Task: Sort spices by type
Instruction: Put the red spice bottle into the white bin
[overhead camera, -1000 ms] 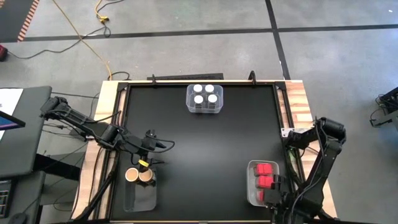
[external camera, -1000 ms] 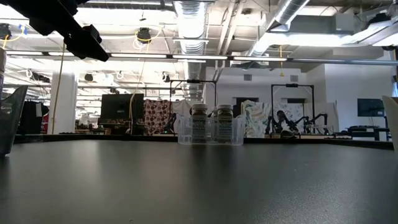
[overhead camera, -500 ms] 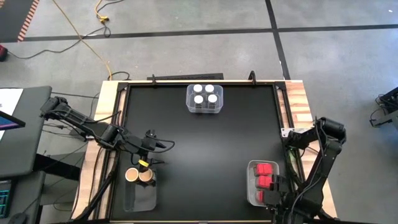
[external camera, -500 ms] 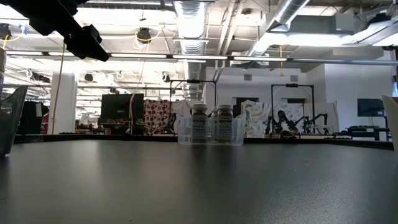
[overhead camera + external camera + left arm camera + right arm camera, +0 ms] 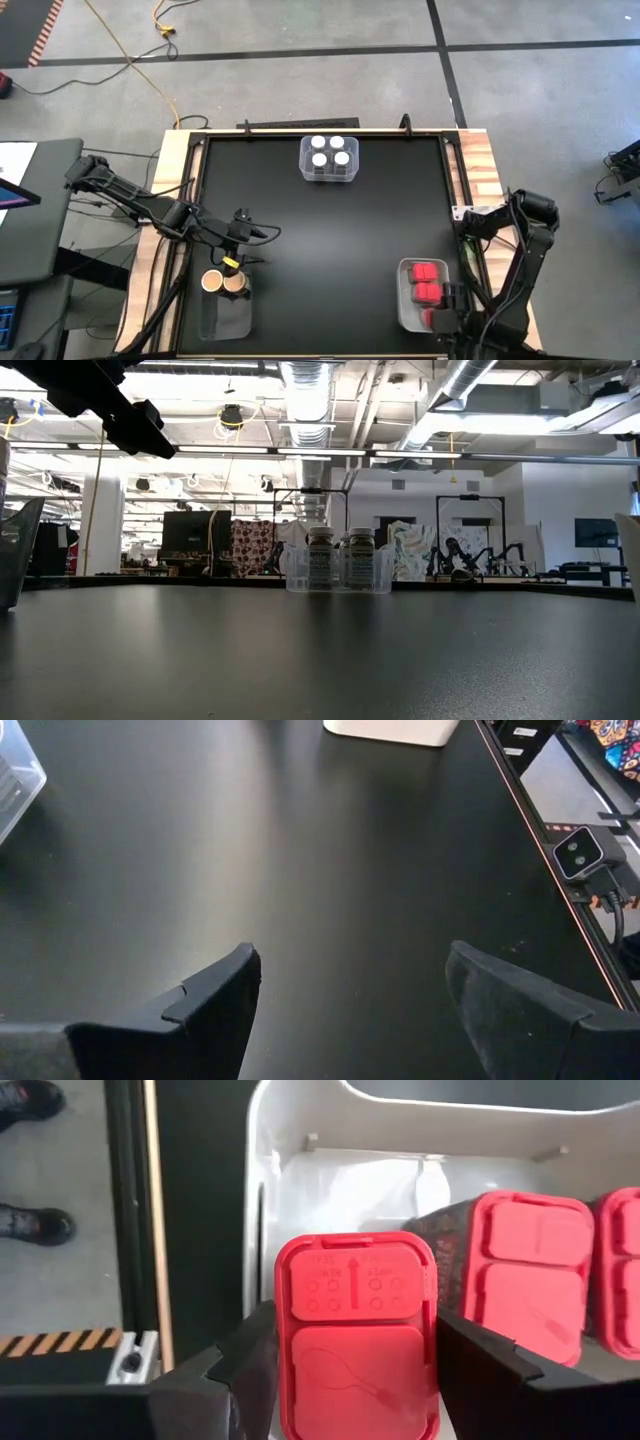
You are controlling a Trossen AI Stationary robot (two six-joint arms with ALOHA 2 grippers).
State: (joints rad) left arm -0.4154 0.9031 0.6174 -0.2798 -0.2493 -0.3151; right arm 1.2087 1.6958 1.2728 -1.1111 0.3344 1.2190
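- four white-lidded jars [image 5: 329, 151] sitting together in the clear bin [image 5: 304, 172] at the table's far edge, done.
- two tan-lidded jars [image 5: 222, 282] sitting in the bin [image 5: 226, 318] at near left; left gripper [image 5: 243, 236] hovering just beside them, fingers apart, holding nothing.
- right gripper [image 5: 355, 1355] gripping a red box [image 5: 358, 1348] w/ fingers on both sides, over the white bin [image 5: 340, 1180] near right, other red boxes [image 5: 530, 1270] already inside.
- looking like the last piece; only the lowering and release left.
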